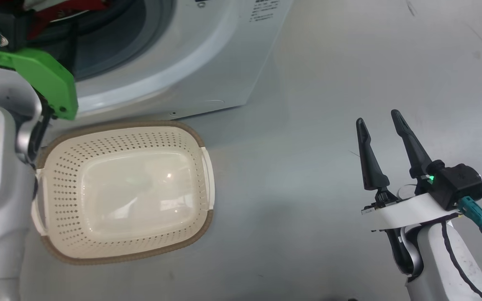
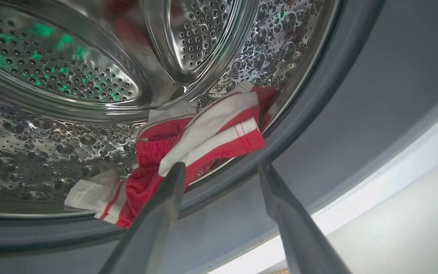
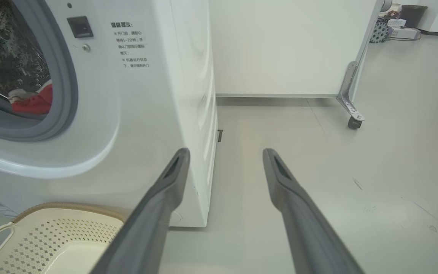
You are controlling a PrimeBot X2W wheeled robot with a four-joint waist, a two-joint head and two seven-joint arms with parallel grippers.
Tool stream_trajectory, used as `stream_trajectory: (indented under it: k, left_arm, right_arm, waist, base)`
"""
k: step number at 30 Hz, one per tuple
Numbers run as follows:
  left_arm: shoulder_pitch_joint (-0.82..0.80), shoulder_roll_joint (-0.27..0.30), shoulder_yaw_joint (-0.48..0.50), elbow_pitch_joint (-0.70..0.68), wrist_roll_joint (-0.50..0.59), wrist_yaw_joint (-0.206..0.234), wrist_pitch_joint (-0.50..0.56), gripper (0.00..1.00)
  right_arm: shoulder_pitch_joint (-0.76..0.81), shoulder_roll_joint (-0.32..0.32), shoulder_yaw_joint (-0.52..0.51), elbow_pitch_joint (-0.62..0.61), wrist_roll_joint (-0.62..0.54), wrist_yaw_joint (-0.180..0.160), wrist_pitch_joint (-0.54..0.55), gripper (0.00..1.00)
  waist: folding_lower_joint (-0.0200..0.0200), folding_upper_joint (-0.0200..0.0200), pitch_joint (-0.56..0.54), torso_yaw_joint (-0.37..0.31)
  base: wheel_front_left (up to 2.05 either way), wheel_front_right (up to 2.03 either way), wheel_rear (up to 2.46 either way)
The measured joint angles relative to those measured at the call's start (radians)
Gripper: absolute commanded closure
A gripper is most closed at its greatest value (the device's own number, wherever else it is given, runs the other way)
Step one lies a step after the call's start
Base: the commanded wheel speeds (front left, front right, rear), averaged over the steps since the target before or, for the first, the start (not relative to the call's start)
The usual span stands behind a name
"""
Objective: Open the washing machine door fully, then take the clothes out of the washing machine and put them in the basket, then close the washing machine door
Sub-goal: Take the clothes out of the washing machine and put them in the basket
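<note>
Left hand (image 2: 221, 164): hovering released, holding nothing.
Crumpled red-and-white fabric clothes (image 2: 200, 142): looking light, floppy; nearest raised fold probably inviting pinching.

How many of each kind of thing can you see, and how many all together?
Washer: 1
Basket: 1
Clothes heap: 1
Grippers: 2, left gripper and right gripper
Total: 5

The pale grey floor (image 1: 349, 62) carried the white washing machine (image 1: 207, 54). The cream basket (image 1: 61, 175) sat just before its front. Farther off, a white panel's caster (image 3: 353, 122) rested there.
</note>
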Motion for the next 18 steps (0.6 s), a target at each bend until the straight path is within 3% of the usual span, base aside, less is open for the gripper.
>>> stream_trajectory:
  k: [13, 18]
  left_arm:
    - [-0.186, 0.12, -0.005, 0.123, 0.04, -0.012, 0.11, 0.0]
    - [-0.233, 0.138, -0.007, 0.172, 0.067, -0.012, 0.127, 0.0]
  right_arm:
    - [-0.039, 0.003, 0.039, 0.01, 0.094, -0.002, 0.0, 0.0]
    - [-0.05, 0.004, 0.04, 0.01, 0.114, -0.014, 0.0, 0.0]
  waist:
    - [0.0, 0.0, 0.088, -0.131]
    - [0.0, 0.0, 0.117, -0.168]
  base:
    - [0.0, 0.0, 0.0]
    - [0.0, 0.0, 0.0]
